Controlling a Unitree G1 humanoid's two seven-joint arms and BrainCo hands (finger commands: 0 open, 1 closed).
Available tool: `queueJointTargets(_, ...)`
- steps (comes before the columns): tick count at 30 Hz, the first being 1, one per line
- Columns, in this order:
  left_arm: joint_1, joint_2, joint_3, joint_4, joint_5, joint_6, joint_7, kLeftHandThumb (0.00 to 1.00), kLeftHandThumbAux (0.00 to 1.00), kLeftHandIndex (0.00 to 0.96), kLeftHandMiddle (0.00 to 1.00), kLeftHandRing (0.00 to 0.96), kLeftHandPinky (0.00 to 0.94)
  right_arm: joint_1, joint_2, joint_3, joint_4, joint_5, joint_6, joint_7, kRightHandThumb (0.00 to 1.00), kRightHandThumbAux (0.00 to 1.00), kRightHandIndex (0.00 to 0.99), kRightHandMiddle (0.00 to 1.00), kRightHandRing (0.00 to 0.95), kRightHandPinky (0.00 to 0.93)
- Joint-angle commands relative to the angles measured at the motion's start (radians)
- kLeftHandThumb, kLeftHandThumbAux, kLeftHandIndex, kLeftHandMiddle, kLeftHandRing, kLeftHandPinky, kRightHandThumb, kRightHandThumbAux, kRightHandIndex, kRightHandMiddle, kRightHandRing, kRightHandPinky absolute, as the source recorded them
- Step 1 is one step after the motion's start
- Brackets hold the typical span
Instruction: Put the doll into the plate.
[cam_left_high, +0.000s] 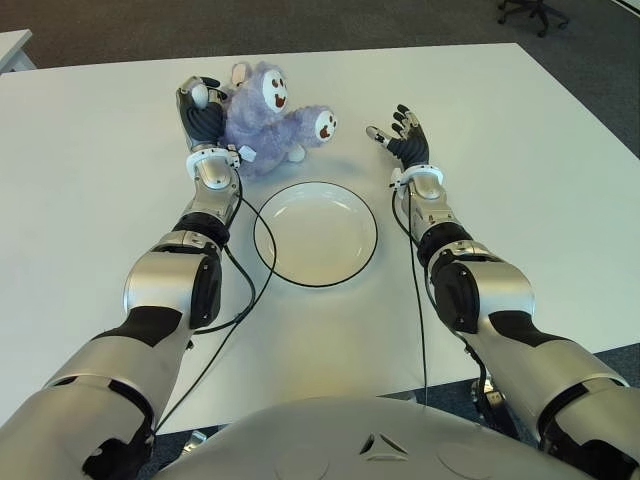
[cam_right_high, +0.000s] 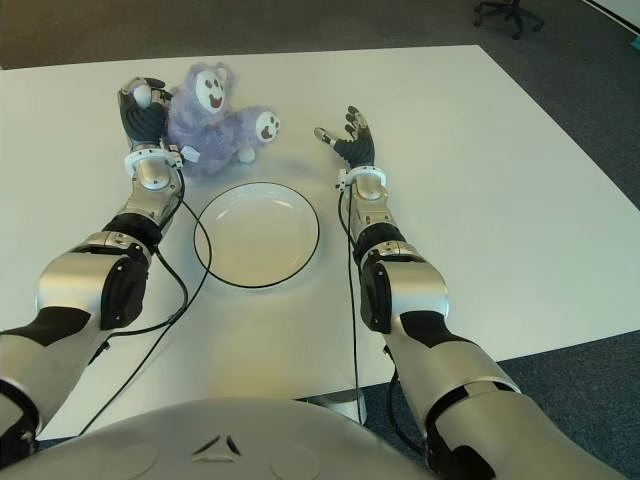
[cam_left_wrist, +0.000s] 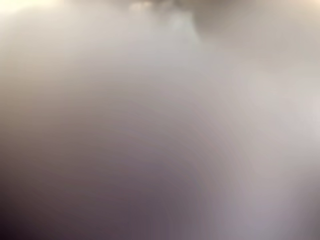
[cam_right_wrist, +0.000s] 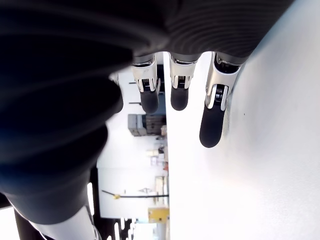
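Eye views: fluffy purple plush doll (cam_left_high: 268, 118) sits on the white bench (cam_left_high: 520, 180) just beyond the round white black-rimmed plate (cam_left_high: 316, 233), not in it; left hand (cam_left_high: 200, 112) is pressed against the doll's left side, fingers curled onto it, and right hand (cam_left_high: 405, 138) is off to the doll's right, apart from it. Left wrist view: only a grey-purple blur, nothing readable. Right wrist view: right hand's fingers (cam_right_wrist: 213, 119) are extended and spread over bare bench, holding nothing.

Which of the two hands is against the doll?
The left hand, pressed against the purple doll; the right hand is open, apart from it.
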Motion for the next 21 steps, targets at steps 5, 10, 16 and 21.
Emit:
queueJointTargets(5,-0.011,-0.008,0.005,0.017,-0.001,0.039,0.043,0.728,0.688,0.445,0.849,0.855,0.852,0.068,0.012,-0.013,0.050,0.012,0.048,0.001,0.179,0.838,0.039,0.000,0.000,0.000)
queueJointTargets(10,-0.013,-0.009,-0.001,0.017,0.007,0.047,0.071,0.730,0.694,0.444,0.867,0.874,0.877,0.068,0.013,-0.015,0.050,0.013,0.046,0.002,0.180,0.850,0.045,0.000,0.000,0.000)
queueJointTargets(16,-0.023,-0.017,0.006,0.015,-0.003,0.072,0.090,0.740,0.694,0.443,0.872,0.881,0.873,0.068,0.014,-0.011,0.050,0.007,0.045,0.000,0.160,0.859,0.041,0.000,0.000,0.000)
queueJointTargets(21,-0.027,-0.023,0.018,0.012,-0.018,0.086,0.087,0.746,0.693,0.443,0.873,0.881,0.868,0.068,0.013,-0.009,0.050,0.005,0.045,0.000,0.155,0.854,0.036,0.000,0.000,0.000)
